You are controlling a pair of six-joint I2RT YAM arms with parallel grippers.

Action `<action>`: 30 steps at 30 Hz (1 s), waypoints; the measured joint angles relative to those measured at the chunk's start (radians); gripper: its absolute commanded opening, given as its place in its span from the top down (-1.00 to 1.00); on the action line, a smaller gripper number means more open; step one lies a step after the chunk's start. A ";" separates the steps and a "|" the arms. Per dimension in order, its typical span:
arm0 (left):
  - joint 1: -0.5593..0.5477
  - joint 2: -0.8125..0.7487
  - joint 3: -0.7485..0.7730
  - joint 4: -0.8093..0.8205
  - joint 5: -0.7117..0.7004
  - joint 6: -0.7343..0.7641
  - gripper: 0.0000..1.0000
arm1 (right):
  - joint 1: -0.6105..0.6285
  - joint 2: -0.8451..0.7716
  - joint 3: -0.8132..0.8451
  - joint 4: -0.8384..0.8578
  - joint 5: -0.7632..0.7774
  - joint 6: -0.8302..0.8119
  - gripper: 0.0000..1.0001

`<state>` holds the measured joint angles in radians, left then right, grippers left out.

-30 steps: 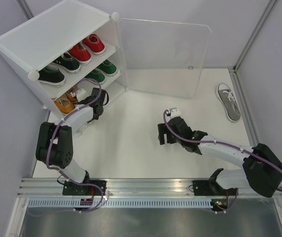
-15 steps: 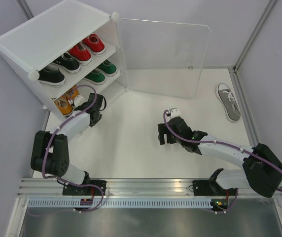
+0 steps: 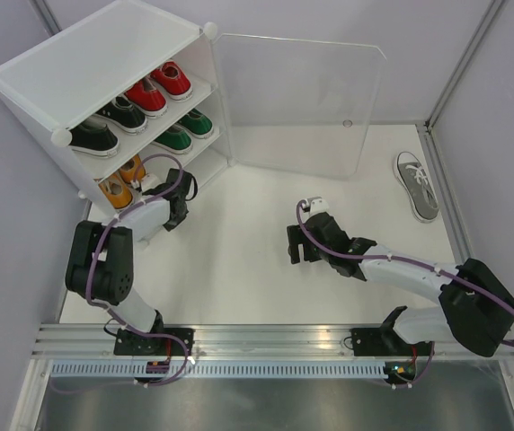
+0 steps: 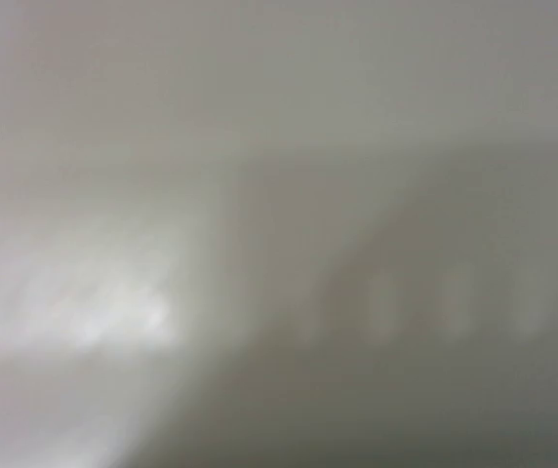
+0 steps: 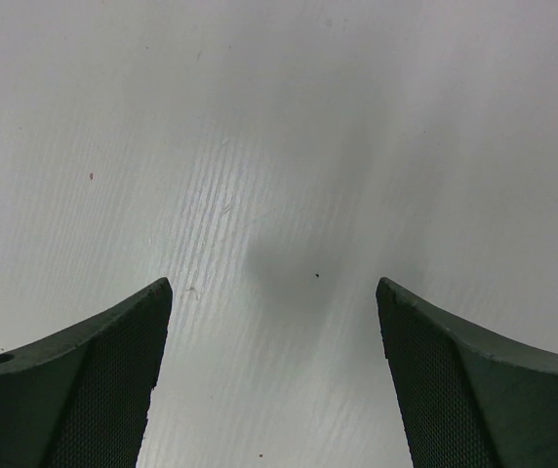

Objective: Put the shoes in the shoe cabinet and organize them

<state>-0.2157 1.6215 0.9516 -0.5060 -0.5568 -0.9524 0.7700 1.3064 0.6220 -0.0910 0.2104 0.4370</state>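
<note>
The white shoe cabinet point(image 3: 104, 63) stands at the back left with its clear door point(image 3: 302, 103) swung open to the right. Red shoes point(image 3: 158, 88) and black shoes point(image 3: 104, 126) sit on the top tier, green shoes point(image 3: 185, 130) on the middle tier and orange shoes point(image 3: 120, 180) on the bottom tier. One grey shoe point(image 3: 416, 184) lies on the floor at the far right. My left gripper point(image 3: 179, 190) is just outside the middle of the bottom tier; its wrist view is a grey blur. My right gripper point(image 3: 295, 247) point(image 5: 274, 292) hangs open over bare floor, holding nothing.
Grey walls enclose the white floor point(image 3: 257, 269) on the left, back and right. The open door stands between the cabinet and the grey shoe. The aluminium rail point(image 3: 266, 337) with both arm bases runs along the near edge.
My left arm pulled its gripper a little out of the bottom tier's mouth, its elbow swinging out to the left and back. The right arm and the shoes have not moved.
</note>
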 measured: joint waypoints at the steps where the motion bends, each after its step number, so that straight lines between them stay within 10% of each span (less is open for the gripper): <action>1: 0.003 0.006 0.008 0.005 -0.002 0.008 0.42 | 0.000 0.002 0.000 0.001 0.000 0.000 -0.78; 15: 0.018 0.042 0.038 0.007 0.003 0.054 0.34 | 0.000 0.019 0.000 0.002 0.000 0.000 -0.77; 30: -0.013 -0.225 -0.050 0.000 0.174 0.070 -0.39 | 0.000 -0.066 0.064 -0.128 0.080 -0.015 -0.80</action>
<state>-0.2283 1.3964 0.9016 -0.5060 -0.3832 -0.8825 0.7700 1.2400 0.6857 -0.2192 0.2909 0.4221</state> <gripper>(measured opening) 0.666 0.899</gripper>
